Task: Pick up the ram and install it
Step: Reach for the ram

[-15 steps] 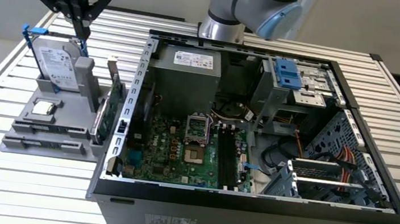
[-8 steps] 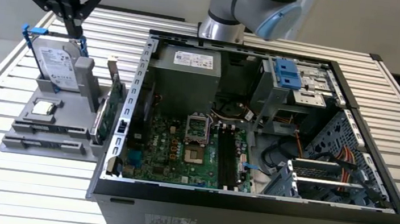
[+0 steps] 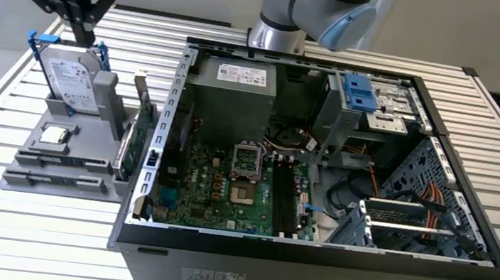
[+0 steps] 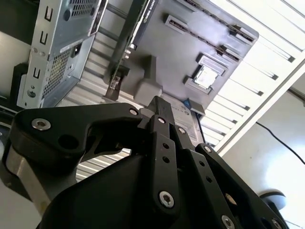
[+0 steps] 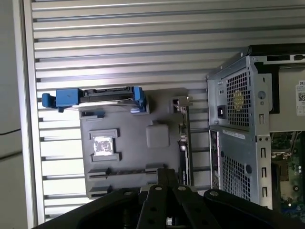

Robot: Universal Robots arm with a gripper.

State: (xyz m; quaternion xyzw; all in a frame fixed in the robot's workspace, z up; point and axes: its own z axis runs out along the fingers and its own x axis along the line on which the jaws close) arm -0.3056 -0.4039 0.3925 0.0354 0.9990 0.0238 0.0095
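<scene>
Ram [image 3: 64,161] is seen in the exterior view slotted along the grey tray's [image 3: 16,181] edge opposite the hard drive [image 3: 76,83], over which the gripper [image 3: 86,37] is held, pressed together on nothing. In the second wrist view the fingertips [image 4: 158,109] are seen met; in the first wrist view they are held above the tray.

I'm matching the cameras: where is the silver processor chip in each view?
Exterior view: processor chip at the exterior view's left, in front of the upright hard drive.
First wrist view: chip in its pocket, near the hard drive.
Second wrist view: chip in that same pocket.
Shared landmark: the gray tray holding it.
</scene>
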